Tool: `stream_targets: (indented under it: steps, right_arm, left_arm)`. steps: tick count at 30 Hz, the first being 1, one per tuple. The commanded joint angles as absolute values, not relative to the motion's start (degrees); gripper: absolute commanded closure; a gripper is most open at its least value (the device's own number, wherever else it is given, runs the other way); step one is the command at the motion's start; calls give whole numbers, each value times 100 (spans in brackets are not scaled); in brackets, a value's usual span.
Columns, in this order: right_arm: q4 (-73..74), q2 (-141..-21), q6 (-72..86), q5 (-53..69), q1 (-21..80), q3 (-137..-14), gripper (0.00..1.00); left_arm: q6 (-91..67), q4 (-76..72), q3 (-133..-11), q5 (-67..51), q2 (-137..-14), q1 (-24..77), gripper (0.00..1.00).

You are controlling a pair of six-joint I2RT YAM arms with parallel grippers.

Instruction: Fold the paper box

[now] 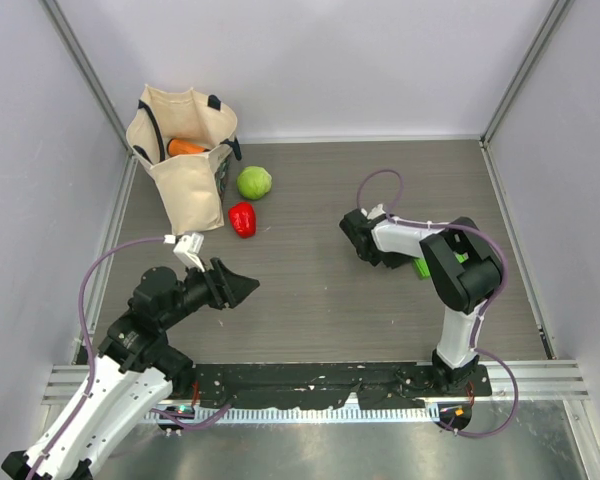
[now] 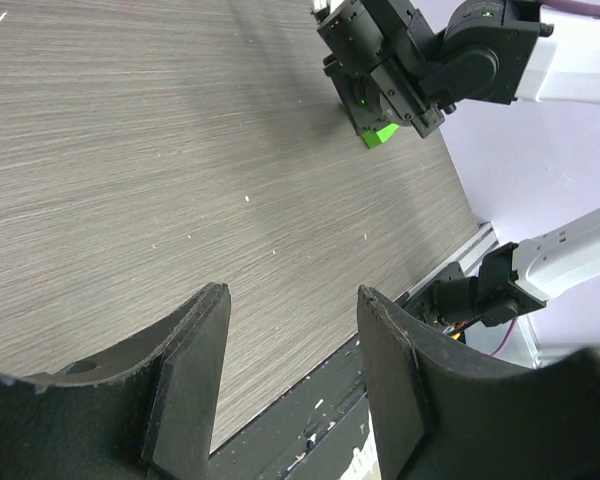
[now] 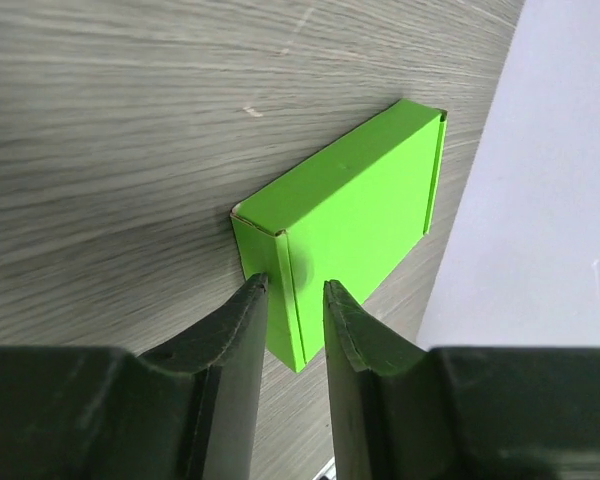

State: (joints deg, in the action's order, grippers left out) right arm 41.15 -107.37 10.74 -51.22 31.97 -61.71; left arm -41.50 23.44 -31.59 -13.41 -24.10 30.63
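Counter (image 1: pixel 310 290): grey wood-grain surface; the task's thing lies on its right half, close to the right wall.
Right arm: bent over from its base, forearm reaching left, wrist pitched down onto the box.
Left arm: folded low at the left, wrist tilted toward mid-counter, well apart from the box.
Paper box (image 3: pixel 345 225): bright green, already a closed flat block, resting on the counter.
Right end effector (image 3: pixel 295 300): fingers straddle the box's near corner edge, narrowly apart; whether they grip it I cannot tell.
Left end effector (image 2: pixel 290 340): fingers spread, nothing between them.
Step in hand: likely pressing the last corner crease; folding looks almost done.
Next move calls for: a gentle, square pinch, so the thin card does not buckle.
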Motion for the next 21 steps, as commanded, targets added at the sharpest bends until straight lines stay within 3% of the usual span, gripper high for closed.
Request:
stream_targets:
  steps: [1,21]
  right_arm:
    - [3754,-10740,800,-5634,2927,-6117,66]
    - [3278,-10924,475,-5370,1468,-6345,66]
  left_arm:
    - [-4069,2188,-3304,-1512,-2470,3076,43]
    - [-4034,2197,-3445,-1600,-2654,3111,43]
